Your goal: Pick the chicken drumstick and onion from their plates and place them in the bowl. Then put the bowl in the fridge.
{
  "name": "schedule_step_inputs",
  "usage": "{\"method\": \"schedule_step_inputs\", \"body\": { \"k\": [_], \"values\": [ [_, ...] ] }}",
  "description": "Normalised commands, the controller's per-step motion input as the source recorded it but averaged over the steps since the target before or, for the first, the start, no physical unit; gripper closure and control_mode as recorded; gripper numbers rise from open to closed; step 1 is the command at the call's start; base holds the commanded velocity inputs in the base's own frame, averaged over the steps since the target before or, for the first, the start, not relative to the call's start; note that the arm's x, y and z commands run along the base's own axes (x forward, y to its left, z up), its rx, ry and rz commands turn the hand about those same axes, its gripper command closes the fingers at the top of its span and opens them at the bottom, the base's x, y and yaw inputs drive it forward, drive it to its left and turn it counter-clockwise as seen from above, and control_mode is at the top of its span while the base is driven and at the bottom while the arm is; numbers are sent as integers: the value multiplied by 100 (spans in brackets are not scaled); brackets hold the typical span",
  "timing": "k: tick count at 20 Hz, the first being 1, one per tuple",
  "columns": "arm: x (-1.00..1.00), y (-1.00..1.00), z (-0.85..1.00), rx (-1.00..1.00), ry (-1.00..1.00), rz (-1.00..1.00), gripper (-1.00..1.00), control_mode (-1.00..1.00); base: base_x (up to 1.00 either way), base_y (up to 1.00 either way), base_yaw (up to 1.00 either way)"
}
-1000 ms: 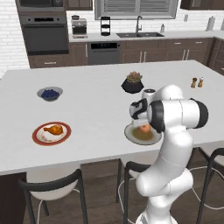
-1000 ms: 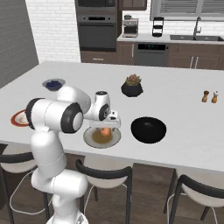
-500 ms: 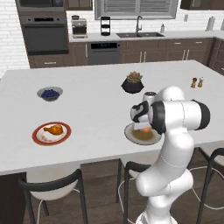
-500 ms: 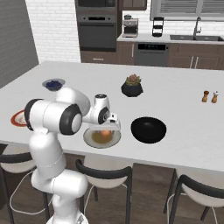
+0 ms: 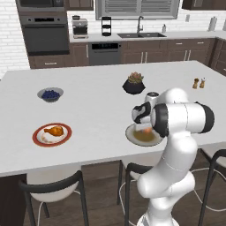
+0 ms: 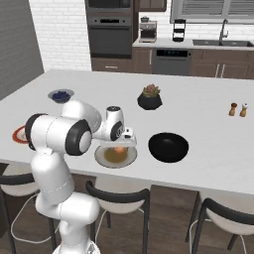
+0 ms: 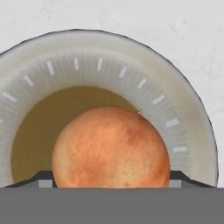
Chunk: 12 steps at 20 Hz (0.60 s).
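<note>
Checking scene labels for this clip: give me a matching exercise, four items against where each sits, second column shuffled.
Items:
1. chicken drumstick
2. onion
3. bowl
4. spiky plant pot

Places:
A. on the grey-olive plate, between the fingers
B. bare counter, beside the grey-olive plate
D. on the red-rimmed plate
C. mid-counter, farther back

Pairs: 1-D, 2-A, 3-B, 4-C

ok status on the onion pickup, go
Gripper down over onion, fingers either side, grip unconfirmed. Onion on grey-olive plate. Black bowl beside it, path clear.
</note>
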Motion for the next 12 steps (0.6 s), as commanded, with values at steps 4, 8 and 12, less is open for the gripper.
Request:
{"method": "schedule_step_inputs", "body": {
  "k": [4, 8, 12],
  "values": [
    [-12, -20, 84, 0, -13, 11, 100, -100, 0, 0, 0],
    [-1, -51, 90, 0, -2, 0, 100, -100, 0, 0, 0],
    [2, -86, 69, 0, 4, 0, 100, -100, 0, 0, 0]
  ]
}}
